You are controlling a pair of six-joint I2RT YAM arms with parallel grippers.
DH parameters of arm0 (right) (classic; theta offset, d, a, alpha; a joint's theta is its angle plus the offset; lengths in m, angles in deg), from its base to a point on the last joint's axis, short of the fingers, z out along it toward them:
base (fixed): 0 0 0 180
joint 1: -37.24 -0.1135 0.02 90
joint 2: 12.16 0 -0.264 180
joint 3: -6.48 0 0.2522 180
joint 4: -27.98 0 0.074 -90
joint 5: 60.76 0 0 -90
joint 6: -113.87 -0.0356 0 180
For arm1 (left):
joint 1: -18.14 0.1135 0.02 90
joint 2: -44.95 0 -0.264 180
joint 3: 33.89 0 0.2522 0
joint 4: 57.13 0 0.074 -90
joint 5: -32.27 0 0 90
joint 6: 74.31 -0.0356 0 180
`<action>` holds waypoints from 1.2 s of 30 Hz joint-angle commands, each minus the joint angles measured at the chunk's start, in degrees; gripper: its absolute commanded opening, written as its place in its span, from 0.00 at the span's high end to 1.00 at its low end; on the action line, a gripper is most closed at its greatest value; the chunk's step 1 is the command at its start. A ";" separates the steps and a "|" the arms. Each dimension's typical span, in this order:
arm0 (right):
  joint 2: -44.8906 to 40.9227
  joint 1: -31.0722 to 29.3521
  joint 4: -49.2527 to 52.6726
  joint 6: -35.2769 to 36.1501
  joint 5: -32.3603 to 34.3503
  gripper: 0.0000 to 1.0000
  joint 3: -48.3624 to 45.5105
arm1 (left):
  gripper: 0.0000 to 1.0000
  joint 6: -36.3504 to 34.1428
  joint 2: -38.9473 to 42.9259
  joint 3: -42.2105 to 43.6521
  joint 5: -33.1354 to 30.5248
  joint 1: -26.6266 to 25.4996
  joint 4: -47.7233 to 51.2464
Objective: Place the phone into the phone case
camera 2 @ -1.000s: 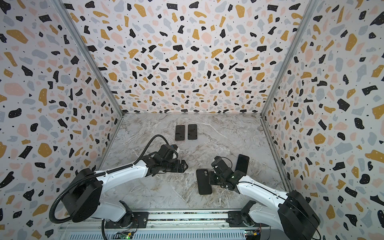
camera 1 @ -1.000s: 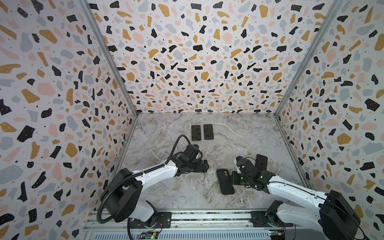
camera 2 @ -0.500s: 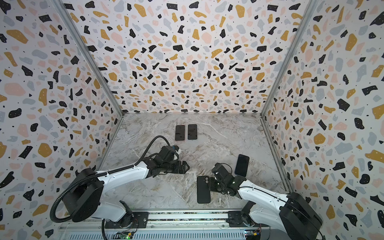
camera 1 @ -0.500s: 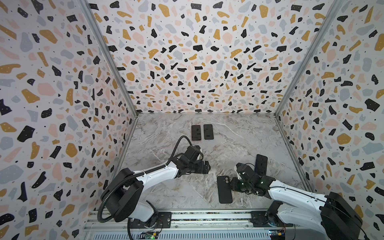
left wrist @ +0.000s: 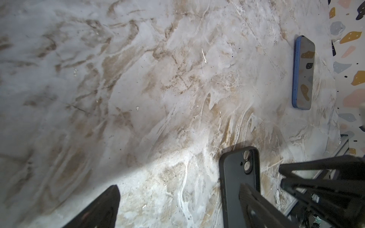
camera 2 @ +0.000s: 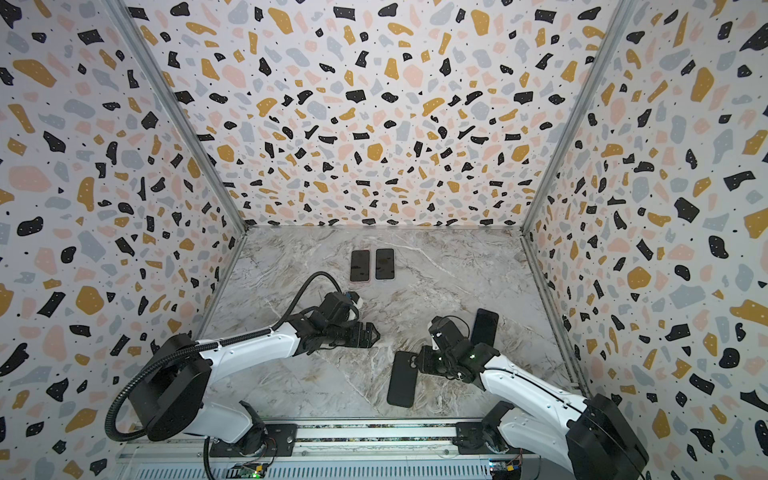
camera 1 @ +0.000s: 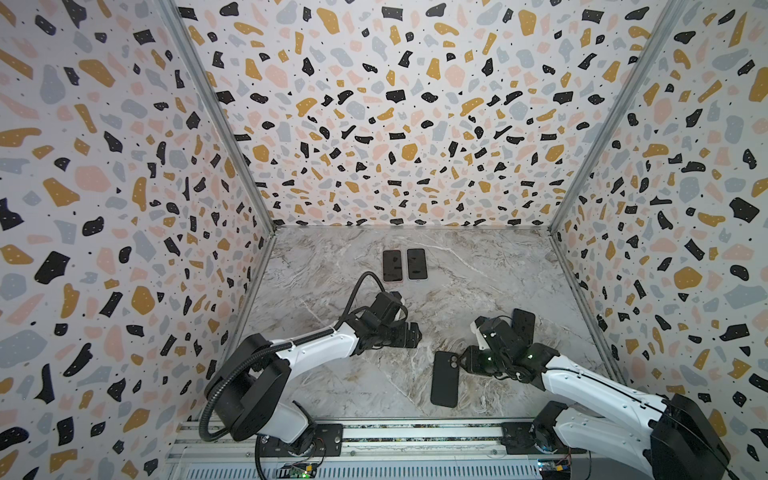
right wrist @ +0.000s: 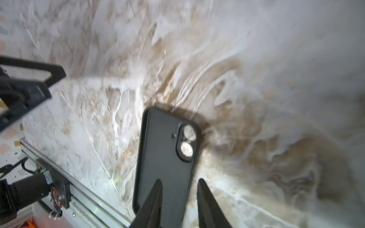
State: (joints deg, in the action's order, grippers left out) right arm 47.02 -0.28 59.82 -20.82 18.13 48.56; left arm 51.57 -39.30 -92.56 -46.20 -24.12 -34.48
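A black phone case [camera 1: 444, 379] [camera 2: 402, 384] lies flat on the marble table near the front, open side up, its two round camera openings showing [right wrist: 164, 150] [left wrist: 235, 177]. A blue-edged phone [camera 1: 523, 326] [camera 2: 485, 328] lies screen up behind my right arm [left wrist: 304, 73]. My right gripper [camera 1: 459, 363] [right wrist: 178, 182] is open a little and straddles the case's long edge, one finger over the case and one over the table, gripping nothing. My left gripper [camera 1: 409, 334] [left wrist: 177, 209] hovers wide open and empty, left of the case.
Two more phones [camera 1: 392, 266] [camera 1: 417, 264] lie side by side, screens up, near the back of the table. A metal rail [camera 1: 415, 432] runs along the front edge. Patterned walls close in the left, back and right sides.
My right gripper carried the case toward the front edge, laid it flat and opened its jaws off it. The left gripper shifted slightly.
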 commanded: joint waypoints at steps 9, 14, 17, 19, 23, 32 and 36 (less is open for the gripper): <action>4.47 13.24 4.61 14.30 6.06 0.31 10.05 | 0.05 -2.13 -2.89 -3.61 -0.03 -4.41 0.39; 8.33 13.39 4.31 13.67 4.04 0.30 9.55 | 0.06 -3.38 -5.90 -6.32 -1.00 -9.19 2.02; 7.50 11.66 0.15 10.16 -4.34 0.35 4.83 | 0.07 -3.01 -6.52 -5.98 -0.51 -10.03 1.12; 6.83 8.37 -1.71 7.44 -6.22 0.38 2.48 | 0.08 -3.16 -6.54 -5.55 -0.63 -10.03 0.96; 8.05 2.10 -3.30 3.60 -5.65 0.41 0.03 | 0.08 -2.96 -6.88 -5.21 -0.65 -9.93 0.61; 13.46 -2.83 -9.05 2.04 -5.21 0.47 0.05 | 0.08 -2.00 -7.16 -4.41 -0.68 -9.98 -0.09; 15.63 -3.61 -9.89 2.44 -5.31 0.50 1.16 | 0.08 -1.60 -7.12 -4.31 -0.65 -10.00 -0.27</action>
State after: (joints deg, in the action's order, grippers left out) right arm 61.27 -3.29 49.44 -18.15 12.45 48.69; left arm 49.58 -46.47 -97.52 -46.42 -34.17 -33.57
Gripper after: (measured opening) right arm 0.503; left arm 0.925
